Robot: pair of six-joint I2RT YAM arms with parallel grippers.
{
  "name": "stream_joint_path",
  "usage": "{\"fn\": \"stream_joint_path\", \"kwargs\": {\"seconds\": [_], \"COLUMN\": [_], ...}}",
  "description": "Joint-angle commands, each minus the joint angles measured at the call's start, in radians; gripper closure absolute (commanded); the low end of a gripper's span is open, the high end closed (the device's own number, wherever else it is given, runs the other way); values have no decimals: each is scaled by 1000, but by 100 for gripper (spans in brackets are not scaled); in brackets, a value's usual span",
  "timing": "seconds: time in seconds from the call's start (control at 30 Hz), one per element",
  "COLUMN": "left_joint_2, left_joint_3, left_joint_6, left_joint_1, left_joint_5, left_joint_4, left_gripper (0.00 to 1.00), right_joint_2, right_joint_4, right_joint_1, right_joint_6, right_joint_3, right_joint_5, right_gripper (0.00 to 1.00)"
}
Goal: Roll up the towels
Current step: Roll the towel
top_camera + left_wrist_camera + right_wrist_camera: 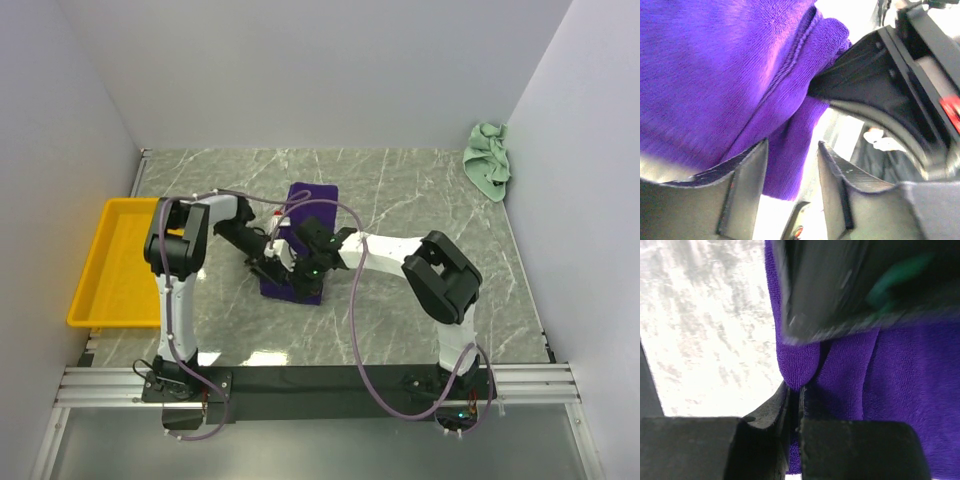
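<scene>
Both arms lean in over mid-bench, wrists nearly meeting above the purple towel [303,240], which is partly bunched up at the centre. The left gripper [792,187] has its jaws parted with a fold of cloth between them; the right gripper [799,405] is pinched tight on the towel's edge. The mint towel [488,158] sits crumpled in the far right corner.

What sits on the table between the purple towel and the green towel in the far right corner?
Nothing: in the top view only bare marble table separates the purple towel from the green towel.
</scene>
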Motion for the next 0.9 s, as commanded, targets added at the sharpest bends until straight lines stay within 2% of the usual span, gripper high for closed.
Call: {"fn": "stream_joint_path", "kwargs": {"seconds": [0.0,0.1,0.2,0.23,0.3,0.33,0.4,0.43,0.53,0.7,0.87], "left_joint_2": [-70,-125,-174,-185,-197,-190,-121,-89,16,71,167], "left_joint_3": [60,118,155,163,169,195,255,336,418,409,441], "left_joint_6": [100,97,-1,-89,-169,-272,-367,-424,-525,-700,-802], "left_joint_1": [55,79,106,107,106,104,93,86,58,7,-31], "left_joint_5": [-51,-20,-61,-84,-139,-156,-185,-187,-149,-158,-275], "left_joint_4": [25,24,135,231,337,381,448,443,468,671,710], "left_gripper": [48,44,44,45,45,47,50,56,66,73,78], "right_joint_2": [-42,-37,-25,-19,5,15,33,39,58,79,117], "right_joint_4": [-80,-106,-116,-122,-151,-159,-178,-187,-205,-218,-244], "right_joint_1": [0,-6,-18,-24,-37,-40,-46,-46,-51,-54,-61], "right_joint_6": [80,93,113,114,114,113,102,99,96,93,82], "right_joint_3": [-92,-112,-109,-95,-78,-66,-55,-46,-29,-15,25], "right_joint_5": [-66,-108,-154,-169,-200,-204,-214,-218,-226,-220,-217], "right_gripper": [100,100,100,100,100,100,100,100,100,100,100]}}
